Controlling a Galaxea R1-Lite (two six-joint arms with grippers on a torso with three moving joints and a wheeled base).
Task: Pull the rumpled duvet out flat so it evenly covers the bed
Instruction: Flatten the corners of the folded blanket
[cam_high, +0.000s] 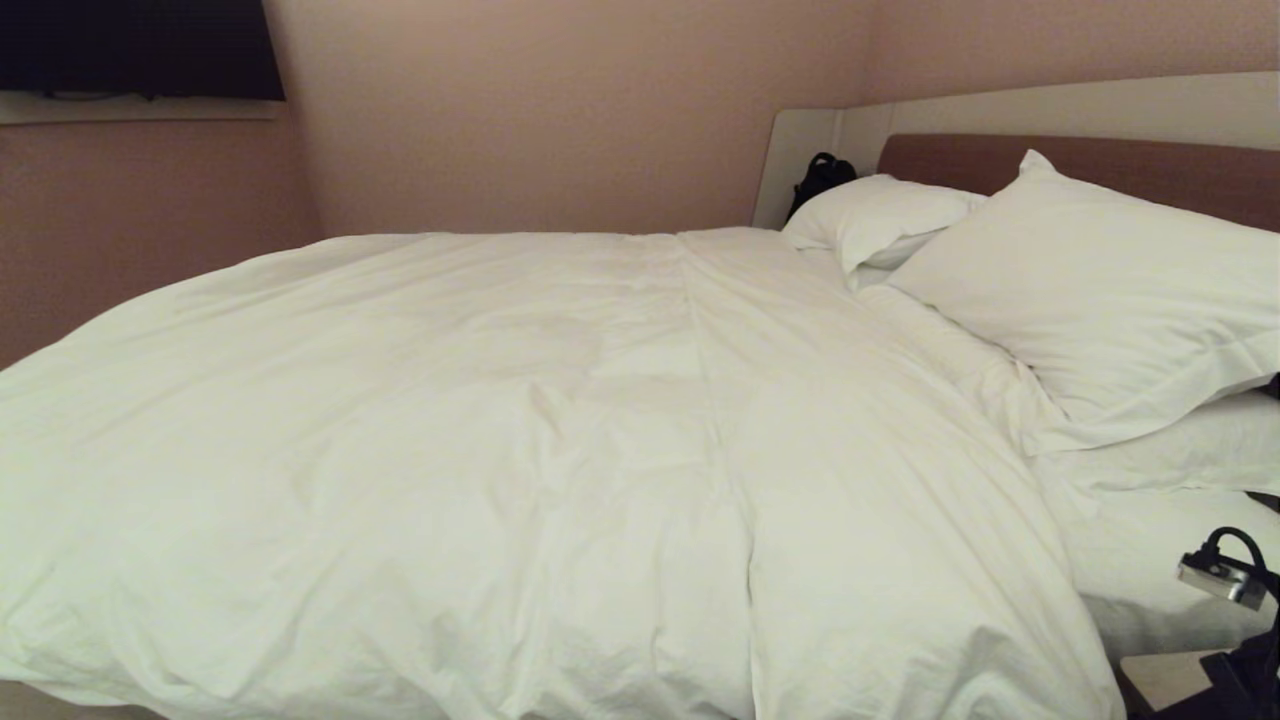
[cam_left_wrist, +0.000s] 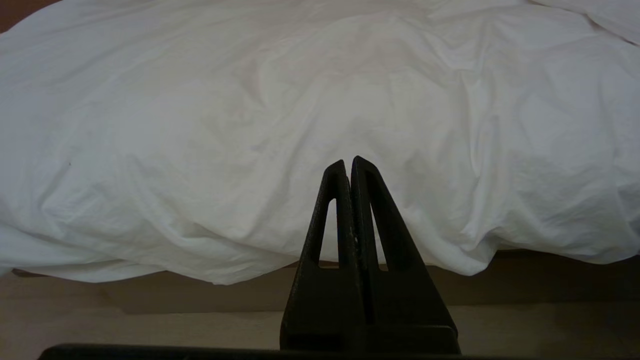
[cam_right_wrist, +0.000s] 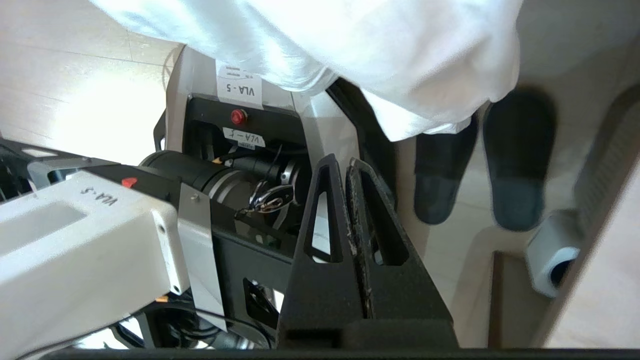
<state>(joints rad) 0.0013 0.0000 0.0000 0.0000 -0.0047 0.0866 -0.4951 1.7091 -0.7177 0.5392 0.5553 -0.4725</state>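
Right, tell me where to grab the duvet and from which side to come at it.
Judging from how it lies, take the duvet at its loose overhanging corner on the near side by the pillows. Come from below and outside the bed: the hem there hangs free as a thin fold, while the top is puffy, too broad to pinch.

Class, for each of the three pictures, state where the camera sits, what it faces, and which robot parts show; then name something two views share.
Head view: high on the robot, facing the bed and pillows; right arm at the edge.
Left wrist view: behind the shut left hand, facing the duvet edge.
Right wrist view: behind the shut, empty right hand, facing the robot's base, the floor and slippers.
Shared: all show the duvet.
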